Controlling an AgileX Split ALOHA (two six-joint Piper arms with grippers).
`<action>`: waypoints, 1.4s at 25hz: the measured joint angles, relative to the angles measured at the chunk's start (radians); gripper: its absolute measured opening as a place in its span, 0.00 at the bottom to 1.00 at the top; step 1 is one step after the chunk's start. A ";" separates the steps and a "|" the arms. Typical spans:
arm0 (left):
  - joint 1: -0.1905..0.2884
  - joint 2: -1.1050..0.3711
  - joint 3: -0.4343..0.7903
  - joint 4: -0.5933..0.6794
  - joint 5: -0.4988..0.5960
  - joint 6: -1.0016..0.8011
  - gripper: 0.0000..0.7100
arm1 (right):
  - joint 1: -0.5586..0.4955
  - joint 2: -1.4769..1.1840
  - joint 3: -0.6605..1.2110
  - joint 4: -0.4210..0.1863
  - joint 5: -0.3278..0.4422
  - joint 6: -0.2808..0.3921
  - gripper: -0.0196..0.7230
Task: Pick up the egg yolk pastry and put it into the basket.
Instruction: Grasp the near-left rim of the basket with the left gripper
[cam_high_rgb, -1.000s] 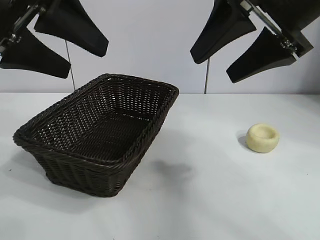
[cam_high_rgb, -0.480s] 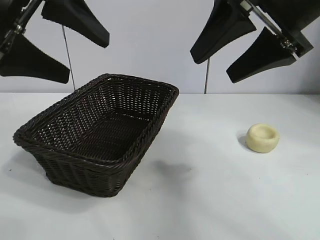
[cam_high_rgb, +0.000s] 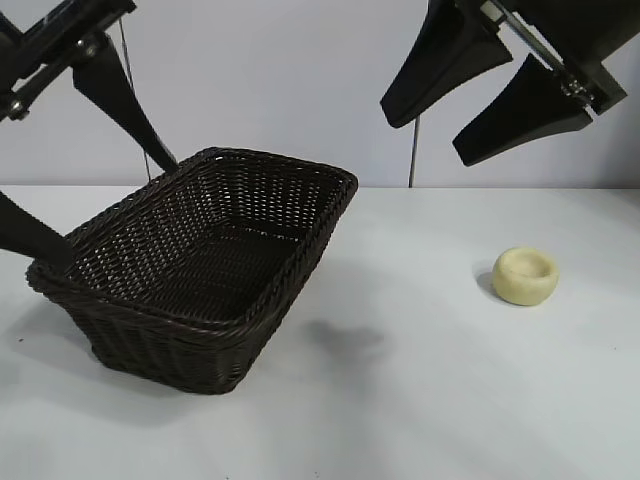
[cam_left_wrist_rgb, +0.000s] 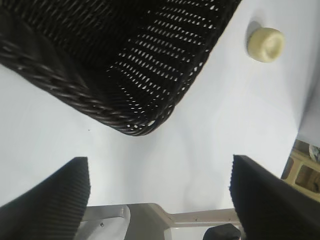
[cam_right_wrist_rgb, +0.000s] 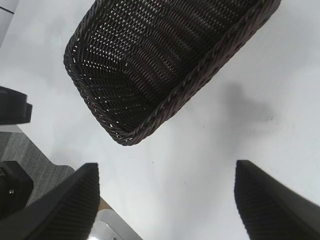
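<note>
The egg yolk pastry (cam_high_rgb: 525, 276), a small pale cream puck with a dimple, lies on the white table at the right, also visible in the left wrist view (cam_left_wrist_rgb: 265, 44). The dark brown wicker basket (cam_high_rgb: 300, 262) stands at the left-centre with nothing in it; the wrist views show its rim (cam_left_wrist_rgb: 75, 92) (cam_right_wrist_rgb: 200, 85). My left gripper (cam_high_rgb: 120, 213) is open at the basket's left end, one finger above the rim and one beside it (cam_left_wrist_rgb: 160, 160). My right gripper (cam_high_rgb: 422, 140) hangs open high above the table, up and left of the pastry (cam_right_wrist_rgb: 166, 165). Neither holds anything.
The white table (cam_high_rgb: 400, 390) is bare between basket and pastry. A thin pole (cam_high_rgb: 411, 160) stands at the back wall behind the basket's right end. The left wrist view shows pale furniture (cam_left_wrist_rgb: 302, 167) past the table's edge.
My left gripper has turned and swung down from high at the upper left toward the basket's left end. The right gripper, basket and pastry have not moved.
</note>
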 joint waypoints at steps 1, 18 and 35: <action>0.000 0.000 0.003 0.005 -0.022 -0.025 0.79 | 0.000 0.000 0.000 0.000 0.000 0.000 0.75; 0.000 0.240 0.007 0.009 -0.219 -0.172 0.79 | 0.000 0.000 0.000 0.000 0.000 0.000 0.75; 0.000 0.359 0.006 0.005 -0.300 -0.198 0.20 | 0.000 0.000 0.000 0.000 0.001 0.000 0.75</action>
